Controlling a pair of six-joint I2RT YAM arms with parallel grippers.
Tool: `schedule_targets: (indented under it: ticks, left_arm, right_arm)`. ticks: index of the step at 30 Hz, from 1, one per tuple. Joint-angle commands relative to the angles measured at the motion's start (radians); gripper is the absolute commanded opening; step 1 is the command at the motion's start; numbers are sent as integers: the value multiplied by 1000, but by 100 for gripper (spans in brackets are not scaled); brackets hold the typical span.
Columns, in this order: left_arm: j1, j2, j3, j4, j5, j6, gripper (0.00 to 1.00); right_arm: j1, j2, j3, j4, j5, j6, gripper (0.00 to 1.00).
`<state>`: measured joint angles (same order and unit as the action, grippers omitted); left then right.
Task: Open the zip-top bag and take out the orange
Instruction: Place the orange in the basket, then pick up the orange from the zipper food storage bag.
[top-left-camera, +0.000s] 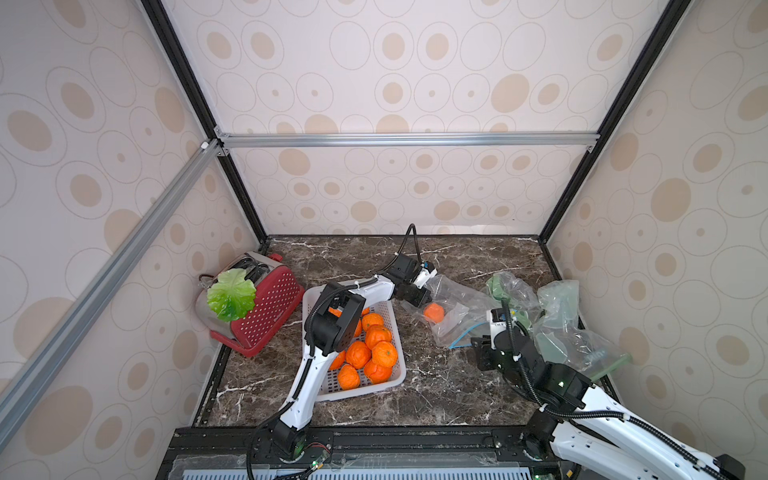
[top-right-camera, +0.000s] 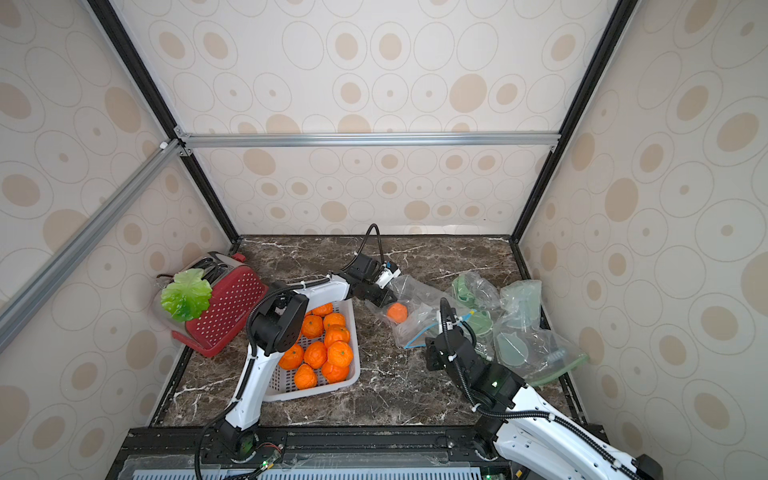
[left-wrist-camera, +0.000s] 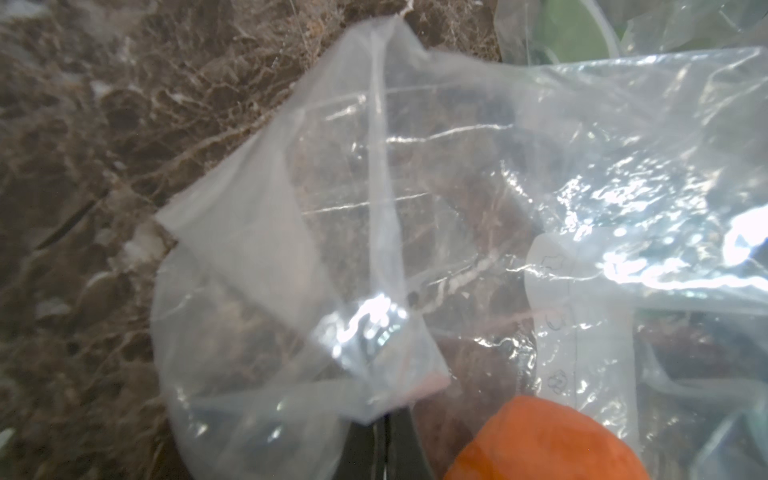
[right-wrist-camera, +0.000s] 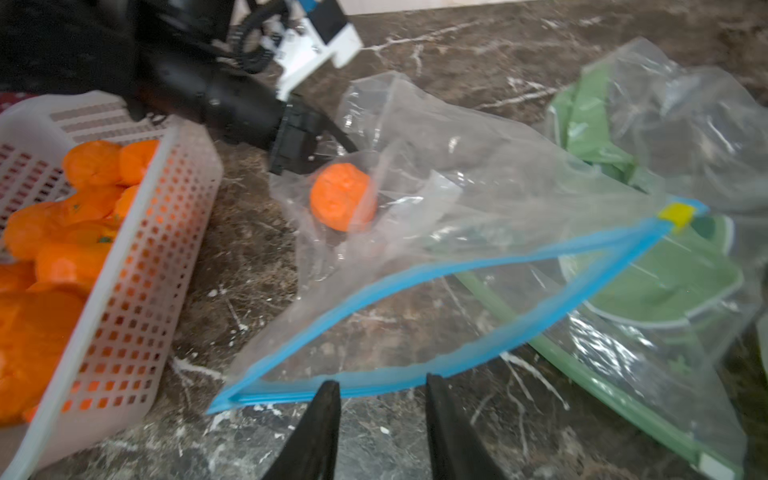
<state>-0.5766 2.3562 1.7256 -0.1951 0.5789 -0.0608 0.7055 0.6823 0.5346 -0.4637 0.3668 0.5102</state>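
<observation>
Right wrist view, right tool (right-wrist-camera: 378, 386): two black fingers stand apart, their tips at the blue zip rim (right-wrist-camera: 457, 266). Whether they touch it cannot be told.
Just beyond that tool: zip-top bag (right-wrist-camera: 478, 216), clear, lying on the dark marbled surface (right-wrist-camera: 249, 257) with its mouth gaping toward the tool. A yellow slider (right-wrist-camera: 676, 216) sits at one end of the rim.
Deep in the bag: orange (right-wrist-camera: 343, 201), at the closed end, well away from the right tool and just beside the left tool.
Left tool (left-wrist-camera: 384, 428): fingers together, clamped on the film at the bag's closed end. In both top views it meets the bag at the end opposite the right tool.
Left wrist view: the orange lies just beside the pinching fingers, behind clear plastic.
To one side of the right tool: white perforated basket (right-wrist-camera: 166, 216) holding loose oranges (right-wrist-camera: 83, 249), near the bag but apart from it.
To its other side: green-edged bags (right-wrist-camera: 665, 282), crumpled, overlapped at one edge by the zip-top bag.
Beyond the basket, in a top view: red toaster (top-left-camera: 270, 307), tilted, with a lettuce leaf (top-left-camera: 230, 293) resting on it.
</observation>
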Motion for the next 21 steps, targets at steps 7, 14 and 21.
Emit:
schedule_targets:
  ticks: [7,14,21]
  left_arm:
    - [5,18,3,-32,-2,3,0]
    - [5,24,4,-49,0,3,0]
    - [5,32,-9,-26,9,-21,0]
  right_arm:
    - [-272,225,66,122,-294,-55,34]
    - [-274,427,127,254,-407,-95,34]
    - [-274,560,111,395,-523,-152,43]
